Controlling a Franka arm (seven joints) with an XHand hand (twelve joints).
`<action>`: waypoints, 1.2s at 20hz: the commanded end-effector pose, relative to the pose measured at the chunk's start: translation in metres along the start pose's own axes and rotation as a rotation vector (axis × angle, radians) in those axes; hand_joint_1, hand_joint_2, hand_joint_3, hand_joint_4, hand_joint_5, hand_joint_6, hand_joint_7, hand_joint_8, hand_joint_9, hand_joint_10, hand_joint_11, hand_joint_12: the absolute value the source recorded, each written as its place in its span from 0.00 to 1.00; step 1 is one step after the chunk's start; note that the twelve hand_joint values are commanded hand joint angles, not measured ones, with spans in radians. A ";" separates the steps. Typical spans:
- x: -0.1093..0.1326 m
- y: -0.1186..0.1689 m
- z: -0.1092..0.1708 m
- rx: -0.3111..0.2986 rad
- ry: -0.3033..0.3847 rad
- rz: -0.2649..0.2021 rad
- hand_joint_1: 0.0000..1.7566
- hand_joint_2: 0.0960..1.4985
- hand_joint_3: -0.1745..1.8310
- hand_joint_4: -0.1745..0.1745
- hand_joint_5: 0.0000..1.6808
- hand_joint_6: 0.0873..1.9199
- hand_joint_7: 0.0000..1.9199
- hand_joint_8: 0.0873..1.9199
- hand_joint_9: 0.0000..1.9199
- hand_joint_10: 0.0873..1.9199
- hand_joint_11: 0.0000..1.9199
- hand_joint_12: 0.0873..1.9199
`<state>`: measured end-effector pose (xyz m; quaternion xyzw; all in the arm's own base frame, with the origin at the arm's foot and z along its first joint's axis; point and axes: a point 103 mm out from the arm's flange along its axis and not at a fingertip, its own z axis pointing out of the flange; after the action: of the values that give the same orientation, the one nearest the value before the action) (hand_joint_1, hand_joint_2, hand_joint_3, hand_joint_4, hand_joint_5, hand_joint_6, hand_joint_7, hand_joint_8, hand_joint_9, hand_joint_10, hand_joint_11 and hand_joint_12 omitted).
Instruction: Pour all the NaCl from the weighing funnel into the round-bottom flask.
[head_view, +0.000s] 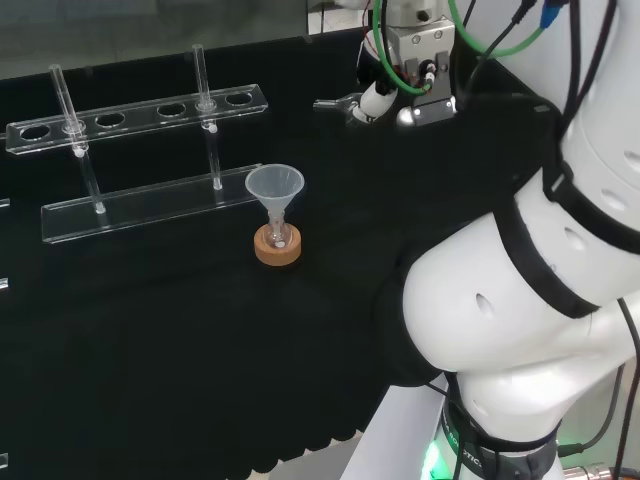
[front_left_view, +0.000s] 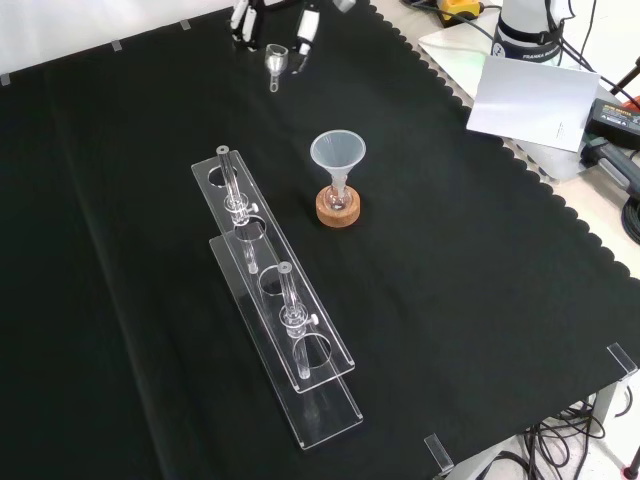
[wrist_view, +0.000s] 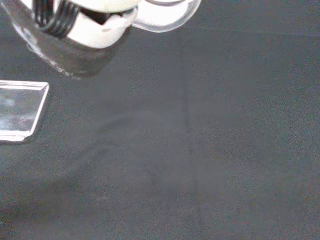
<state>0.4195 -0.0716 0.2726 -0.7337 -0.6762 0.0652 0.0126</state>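
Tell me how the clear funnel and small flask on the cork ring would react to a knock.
The clear plastic funnel is far wider than the small round-bottom flask carrying it, so the pair probably tips easily. The round brown cork ring likely stops rolling, but only cradles the flask. The flask looks like glass, so probably fragile.

No writing, number or sign can be made out on any of the ware. The white sheet (front_left_view: 535, 100) lying off the cloth at the front view's upper right carries a small dark mark, too small to read. The black box (front_left_view: 612, 112) beside it bears pale print that cannot be read either.
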 end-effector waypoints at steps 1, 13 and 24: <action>0.033 -0.043 -0.001 0.034 -0.051 -0.031 0.63 0.44 0.37 1.00 0.75 0.31 0.43 0.30 0.65 0.05 0.58 0.41; 0.055 -0.069 0.002 0.069 -0.102 -0.073 0.63 0.44 0.36 1.00 0.75 0.31 0.43 0.30 0.65 0.04 0.58 0.41; 0.065 -0.057 0.007 0.116 -0.184 -0.093 0.63 0.44 0.36 1.00 0.75 0.31 0.43 0.30 0.65 0.04 0.58 0.41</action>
<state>0.3623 -0.0028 0.2697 -0.6935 -0.7044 0.1516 -0.0007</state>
